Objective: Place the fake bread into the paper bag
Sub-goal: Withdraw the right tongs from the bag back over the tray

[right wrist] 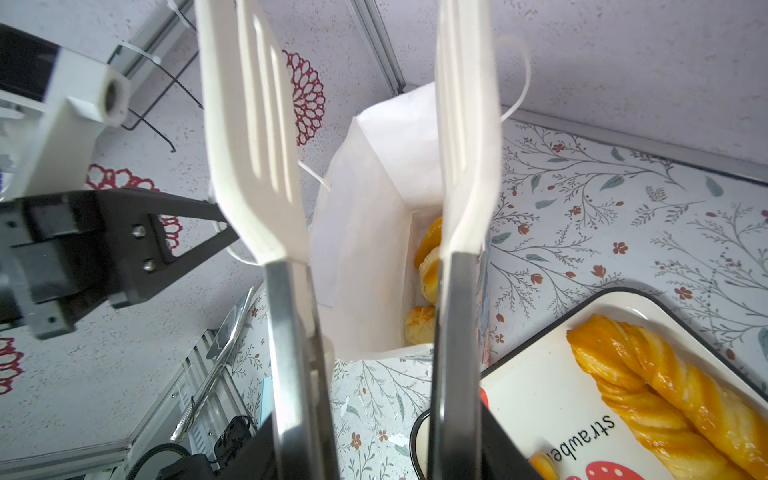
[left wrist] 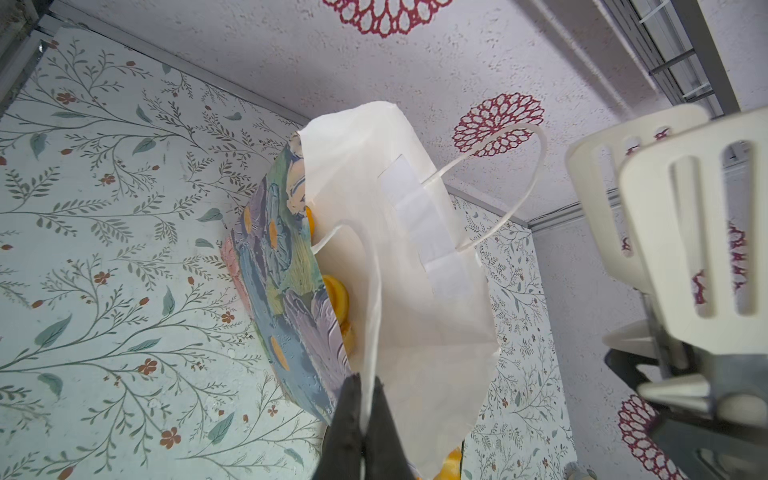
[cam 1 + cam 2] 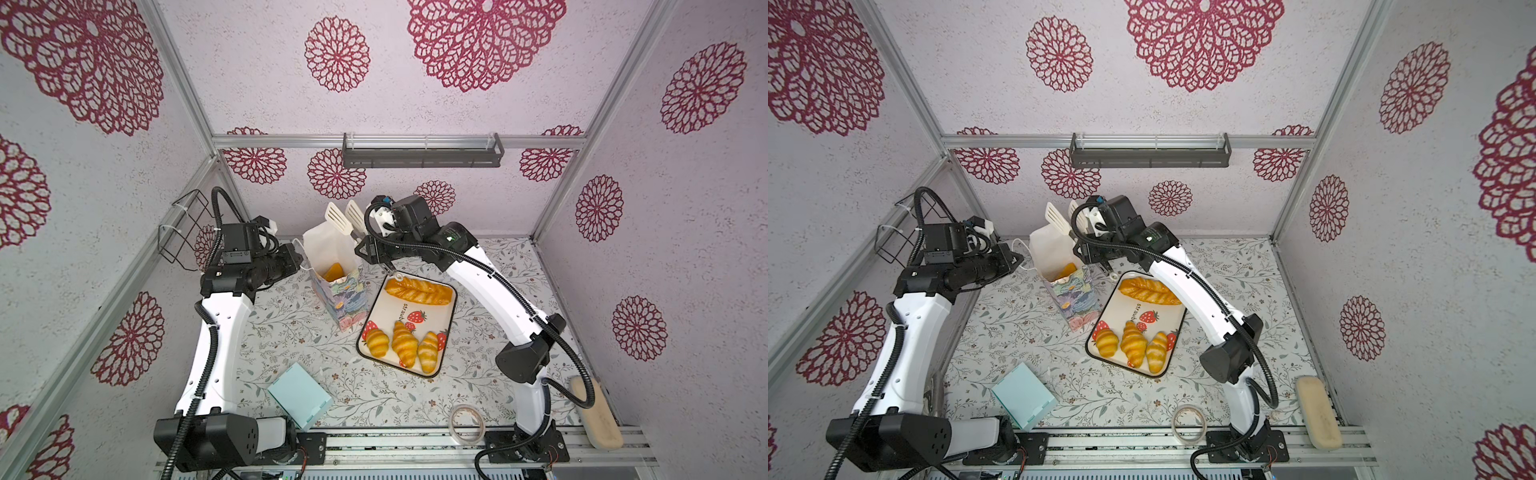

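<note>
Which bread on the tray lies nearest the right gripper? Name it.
The long twisted loaf, alone at the far end of the tray beside the right gripper; the three croissants lie together at the near end.

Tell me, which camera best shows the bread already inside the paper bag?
The right wrist view: it looks into the paper bag at about three bread pieces. Both top views show one orange patch; the left wrist view, only slivers.

Crimson-rosette walls [image 3: 249, 83], leafy floral tabletop [image 3: 291, 332]
</note>
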Motion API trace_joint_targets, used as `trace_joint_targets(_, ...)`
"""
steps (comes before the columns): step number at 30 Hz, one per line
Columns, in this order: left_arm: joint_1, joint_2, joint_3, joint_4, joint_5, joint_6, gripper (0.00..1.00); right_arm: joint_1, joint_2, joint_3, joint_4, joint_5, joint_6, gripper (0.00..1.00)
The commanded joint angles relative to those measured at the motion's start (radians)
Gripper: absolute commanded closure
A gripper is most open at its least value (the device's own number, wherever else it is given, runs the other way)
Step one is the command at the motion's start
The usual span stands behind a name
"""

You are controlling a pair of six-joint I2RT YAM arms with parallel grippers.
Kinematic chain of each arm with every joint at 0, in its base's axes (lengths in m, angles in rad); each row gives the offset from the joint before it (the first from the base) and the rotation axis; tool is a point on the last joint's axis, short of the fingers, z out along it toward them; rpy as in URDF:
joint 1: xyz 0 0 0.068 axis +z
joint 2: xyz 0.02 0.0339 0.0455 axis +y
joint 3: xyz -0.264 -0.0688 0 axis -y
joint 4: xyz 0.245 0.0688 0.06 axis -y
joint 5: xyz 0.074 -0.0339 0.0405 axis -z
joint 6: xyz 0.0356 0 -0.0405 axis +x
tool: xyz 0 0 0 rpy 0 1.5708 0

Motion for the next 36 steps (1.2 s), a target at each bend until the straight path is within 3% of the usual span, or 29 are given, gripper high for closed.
trace_joint_targets(1,0.009,-0.013,0.0,0.012,0.008,-0.004,1.0,-0.003,-0.087,0.019,0.019,0.036,-0.034,0.49)
trace_joint_targets(9,0.009,-0.012,0.006,0.013,0.008,-0.002,1.0,-0.007,-0.186,-0.13,0.051,0.077,-0.044,0.49)
trace_joint_targets(18,0.009,-0.015,0.006,0.018,0.029,0.001,1.0,-0.034,-0.351,-0.422,0.115,0.101,-0.029,0.49)
trace_joint_targets(36,0.008,0.013,0.004,0.061,0.097,-0.027,1.0,-0.068,-0.561,-0.91,0.133,0.061,0.017,0.49)
